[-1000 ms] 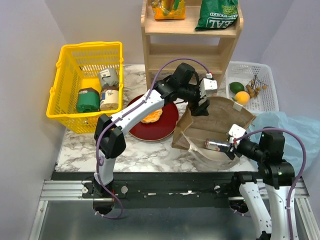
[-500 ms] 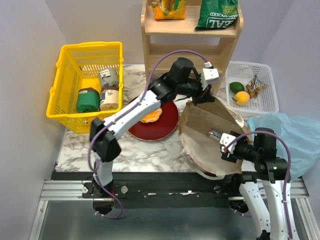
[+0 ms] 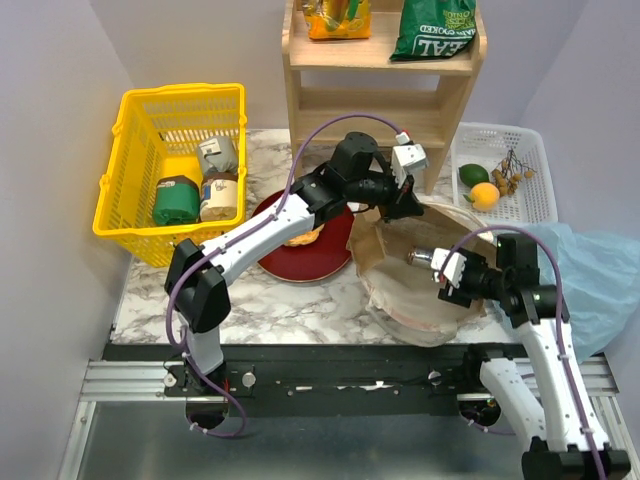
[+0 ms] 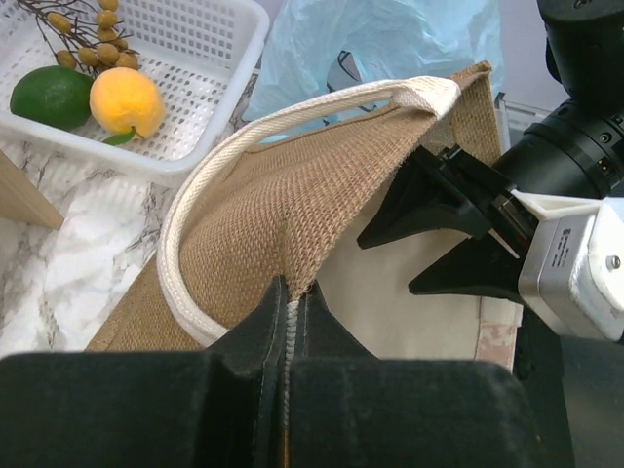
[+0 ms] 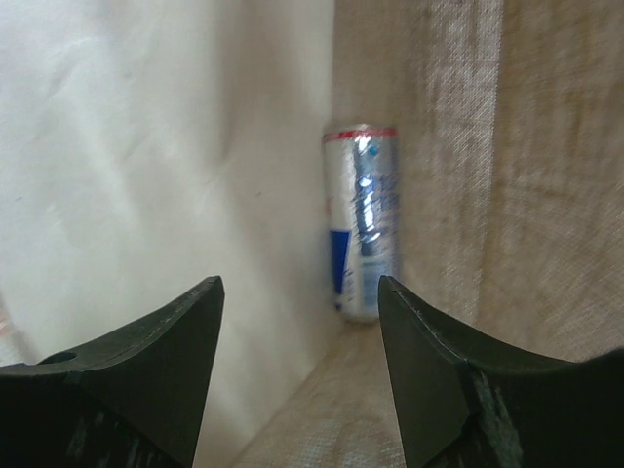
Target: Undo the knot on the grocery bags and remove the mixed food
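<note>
The brown bag (image 3: pixel 400 270) lies tipped on the table with its mouth toward my right arm. My left gripper (image 3: pixel 403 203) is shut on the bag's far rim (image 4: pixel 292 219), beside its white handle (image 4: pixel 190 229), and holds it up. The red-blue drink can (image 3: pixel 420 257) lies inside the bag, and in the right wrist view it (image 5: pixel 363 219) stands against the bag wall. My right gripper (image 3: pixel 450 272) is open and empty at the bag's mouth, its jaws (image 5: pixel 299 285) wide apart short of the can. The light-blue plastic bag (image 3: pixel 590 285) lies at the right.
A yellow basket (image 3: pixel 130 120) with wrapped jars stands at the left. A red plate (image 3: pixel 330 250) holds the doughnut (image 3: pixel 300 237). The white mesh tray (image 3: pixel 530 170) holds the green fruit (image 3: pixel 473 174) and orange fruit (image 3: pixel 485 195). The wooden shelf (image 3: pixel 380 95) carries the snack packet (image 3: pixel 338 18) and chip bag (image 3: pixel 432 28).
My left gripper has pulled the bag's rim up and back, opening the mouth toward the right arm. The can has shifted deeper in. My right gripper has moved down to the mouth.
</note>
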`<control>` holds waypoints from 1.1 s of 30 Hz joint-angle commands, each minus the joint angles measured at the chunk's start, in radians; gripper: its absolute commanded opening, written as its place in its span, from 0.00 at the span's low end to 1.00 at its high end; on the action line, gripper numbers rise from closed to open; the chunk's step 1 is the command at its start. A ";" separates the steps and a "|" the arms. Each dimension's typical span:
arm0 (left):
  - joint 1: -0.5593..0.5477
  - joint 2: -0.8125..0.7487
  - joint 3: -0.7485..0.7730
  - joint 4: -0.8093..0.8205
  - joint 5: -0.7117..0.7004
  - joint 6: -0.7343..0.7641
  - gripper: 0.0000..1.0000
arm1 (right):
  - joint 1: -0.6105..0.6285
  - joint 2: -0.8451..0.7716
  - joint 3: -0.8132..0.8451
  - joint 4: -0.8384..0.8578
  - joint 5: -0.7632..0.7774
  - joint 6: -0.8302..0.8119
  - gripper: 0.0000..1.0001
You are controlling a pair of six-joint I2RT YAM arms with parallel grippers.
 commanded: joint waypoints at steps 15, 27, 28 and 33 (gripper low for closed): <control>0.036 0.073 0.023 0.197 0.028 -0.336 0.00 | 0.206 0.417 0.047 0.337 0.361 -0.032 0.78; 0.050 0.073 0.018 0.227 0.076 -0.327 0.00 | 0.208 0.695 0.097 0.451 0.358 -0.053 0.83; 0.050 0.075 0.017 0.229 0.077 -0.324 0.00 | 0.208 0.727 0.102 0.454 0.355 -0.059 0.83; 0.050 0.081 0.012 0.220 0.090 -0.315 0.00 | 0.208 0.831 0.140 0.464 0.341 -0.084 0.81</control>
